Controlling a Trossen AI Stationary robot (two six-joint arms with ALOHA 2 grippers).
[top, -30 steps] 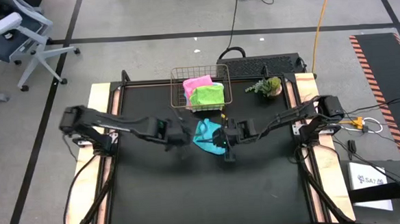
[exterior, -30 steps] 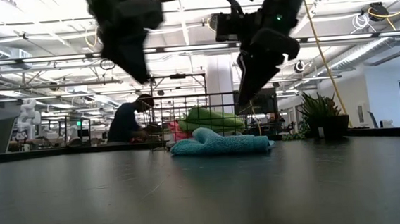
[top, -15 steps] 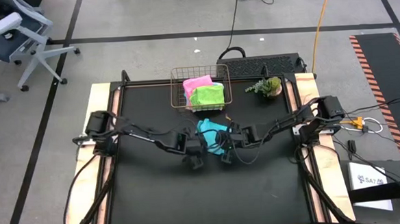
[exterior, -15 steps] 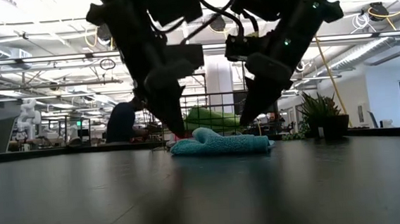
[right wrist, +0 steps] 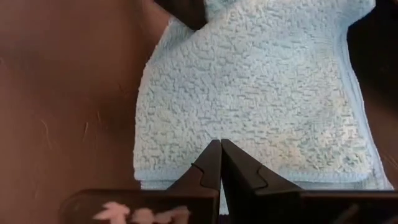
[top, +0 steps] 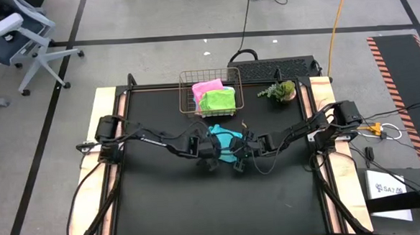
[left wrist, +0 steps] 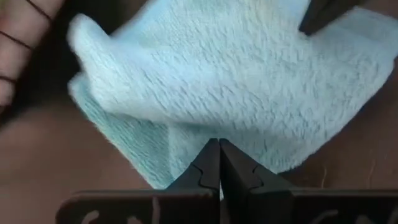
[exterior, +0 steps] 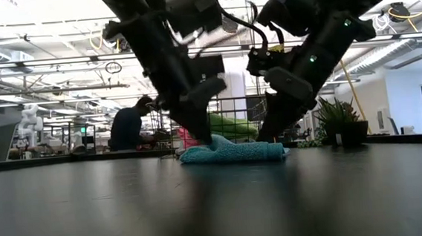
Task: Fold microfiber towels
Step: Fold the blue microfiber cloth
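A cyan microfiber towel (top: 225,138) lies folded on the black table, just in front of the wire basket; it also shows in the low view (exterior: 232,152). My left gripper (top: 213,152) is shut at the towel's near left part (left wrist: 219,144). My right gripper (top: 238,155) is shut at its near right part (right wrist: 219,143). A pink towel (top: 207,86) and a lime green towel (top: 218,100) lie inside the basket. My left gripper sets its shut fingertips on the towel's top layer close to the near edge (left wrist: 186,134), slanting down from the table's left. The towel lies flat on the table. Whether any cloth is caught between the fingers, I cannot tell. My right gripper rests its shut fingertips on the towel's upper face a little in from the near edge (right wrist: 249,134), slanting down from the table's right. The layered near edge (right wrist: 323,180) lies on the table. No cloth shows between the fingers.
The copper wire basket (top: 187,97) stands at the table's far middle, right behind the towel. A small green plant (top: 280,91) stands at the far right. The black tabletop (top: 164,206) stretches bare toward the near edge. A person shows far behind the table (exterior: 131,127).
Both grippers have come down onto the cyan towel. My left gripper moved toward the table's right edge and down to the towel's left part. My right gripper sank and rolled at the towel's right part. The towel has stayed in place.
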